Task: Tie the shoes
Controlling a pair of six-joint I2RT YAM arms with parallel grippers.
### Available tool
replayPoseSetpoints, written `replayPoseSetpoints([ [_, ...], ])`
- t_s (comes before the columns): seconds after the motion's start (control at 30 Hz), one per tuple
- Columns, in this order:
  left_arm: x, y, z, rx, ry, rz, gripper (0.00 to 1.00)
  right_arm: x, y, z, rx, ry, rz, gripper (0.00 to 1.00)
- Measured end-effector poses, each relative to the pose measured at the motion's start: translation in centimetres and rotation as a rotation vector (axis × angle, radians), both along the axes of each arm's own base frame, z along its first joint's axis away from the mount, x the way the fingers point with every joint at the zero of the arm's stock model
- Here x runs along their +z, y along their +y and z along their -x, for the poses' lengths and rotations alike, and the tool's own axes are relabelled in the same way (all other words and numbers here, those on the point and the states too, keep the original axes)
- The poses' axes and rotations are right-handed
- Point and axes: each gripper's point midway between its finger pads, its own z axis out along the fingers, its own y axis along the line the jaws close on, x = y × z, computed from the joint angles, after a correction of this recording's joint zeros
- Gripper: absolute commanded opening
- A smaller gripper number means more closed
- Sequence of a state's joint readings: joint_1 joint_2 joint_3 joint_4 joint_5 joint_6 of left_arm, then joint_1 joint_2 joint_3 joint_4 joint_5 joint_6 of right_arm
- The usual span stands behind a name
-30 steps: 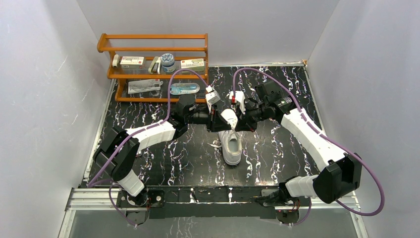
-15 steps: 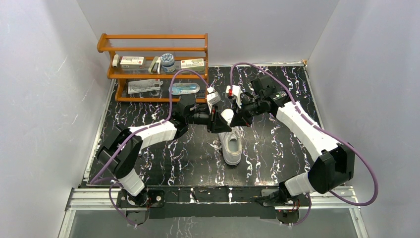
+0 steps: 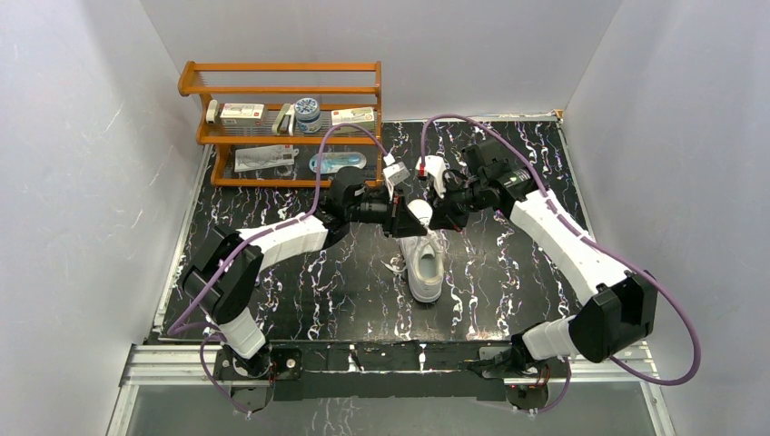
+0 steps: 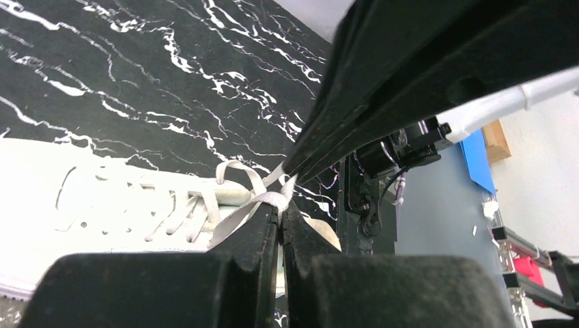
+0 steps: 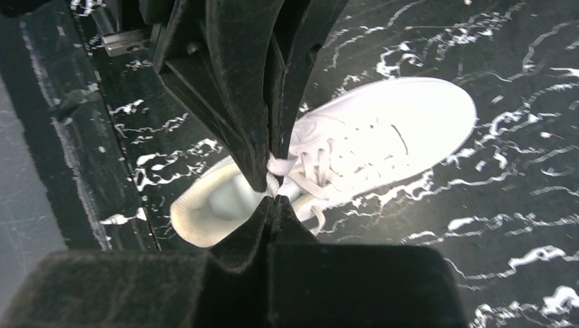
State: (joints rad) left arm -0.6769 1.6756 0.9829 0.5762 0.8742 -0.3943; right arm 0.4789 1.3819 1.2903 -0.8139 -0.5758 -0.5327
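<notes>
The top camera hangs high over the near edge of the counter (image 3: 300, 291), looking down and forward across all of it. Each wrist camera peers along its own dark fingers (image 4: 171, 287), very close. The left tool (image 4: 281, 205) fills the bottom of its frame, and the right tool (image 5: 271, 199) does likewise. All three views share the sneaker (image 3: 424, 268), and both wrist views meet at the laces (image 4: 270, 198).

Plain white walls (image 3: 82, 136) enclosed a black, white-veined counter (image 3: 309, 291). A wooden rack (image 3: 280, 90) stood at its far left corner, holding small packages (image 3: 241, 113).
</notes>
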Motion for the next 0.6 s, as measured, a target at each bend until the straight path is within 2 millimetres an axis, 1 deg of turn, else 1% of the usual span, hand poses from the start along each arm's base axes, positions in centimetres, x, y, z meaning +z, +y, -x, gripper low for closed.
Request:
replayPoseSetpoints([
  [0.07,-0.1,0.0,-0.3,0.021,0.029,-0.021,0.00,0.2,-0.3,-0.1,-0.029,-0.013,0.017,0.09],
  [0.17,-0.2,0.0,-0.5,0.052,0.087,-0.044,0.00,0.1,-0.7,-0.2,-0.079,-0.017,0.033,0.17],
  [0.23,-0.4,0.1,-0.5,0.072,0.139,-0.064,0.00,-0.4,-1.0,-0.4,-0.121,-0.013,0.050,0.23],
  [0.3,-0.7,0.2,-0.4,0.088,0.183,-0.079,0.00,-1.5,-1.4,-0.7,-0.172,-0.002,0.070,0.25],
  [0.43,-1.0,0.3,-0.3,0.109,0.250,-0.096,0.00,-4.3,-2.5,-0.5,-0.261,0.011,0.105,0.27],
  [0.47,-1.0,0.3,-0.3,0.113,0.260,-0.097,0.00,-5.1,-2.9,-0.5,-0.291,0.009,0.114,0.27],
  [0.5,-1.0,0.4,-0.2,0.116,0.268,-0.099,0.00,-5.6,-3.2,-0.5,-0.314,0.006,0.120,0.21],
  [0.53,-1.1,0.4,-0.2,0.118,0.276,-0.102,0.00,-6.0,-3.5,-0.6,-0.334,0.000,0.125,0.10],
  [0.57,-1.1,0.4,-0.2,0.120,0.279,-0.105,0.00,-6.3,-3.7,-0.7,-0.349,-0.009,0.127,0.03],
  [0.6,-1.2,0.4,-0.2,0.122,0.281,-0.107,0.00,-6.4,-3.7,-0.9,-0.363,-0.017,0.123,0.00],
])
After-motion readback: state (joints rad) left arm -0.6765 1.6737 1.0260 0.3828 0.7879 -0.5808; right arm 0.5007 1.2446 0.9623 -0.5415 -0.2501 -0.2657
